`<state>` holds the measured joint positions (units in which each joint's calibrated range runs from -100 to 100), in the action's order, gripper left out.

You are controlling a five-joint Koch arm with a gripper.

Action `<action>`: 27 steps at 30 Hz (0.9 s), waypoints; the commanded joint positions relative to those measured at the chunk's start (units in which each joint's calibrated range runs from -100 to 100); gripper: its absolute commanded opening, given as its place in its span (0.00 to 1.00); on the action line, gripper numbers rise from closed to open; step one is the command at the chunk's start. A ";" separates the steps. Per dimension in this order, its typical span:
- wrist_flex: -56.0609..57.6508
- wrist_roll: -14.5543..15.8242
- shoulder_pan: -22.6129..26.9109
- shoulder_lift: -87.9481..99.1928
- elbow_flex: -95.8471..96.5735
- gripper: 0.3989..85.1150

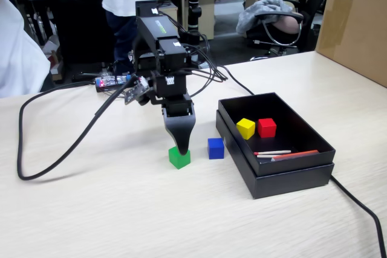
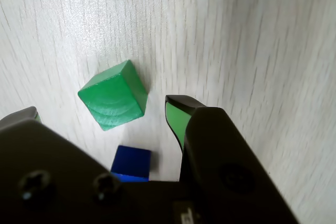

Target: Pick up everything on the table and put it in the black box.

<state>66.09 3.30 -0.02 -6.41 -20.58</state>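
A green cube rests on the pale wood-grain table, with a blue cube a little to its right in the fixed view. My gripper points straight down, its tips just over the green cube. In the wrist view the gripper is open, and the green cube lies turned cornerwise between the spread jaws, touching neither. The blue cube shows just below it in that view. The black box stands to the right and holds a yellow cube and a red cube.
Thin red and white sticks lie inside the box near its front wall. A black cable loops over the table's left, and another cable runs off at the right. A brown cardboard box stands at the far right.
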 commanded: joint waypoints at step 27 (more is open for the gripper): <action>3.42 1.27 5.18 25.63 -8.97 0.12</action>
<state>68.95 4.08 4.13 12.10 -24.60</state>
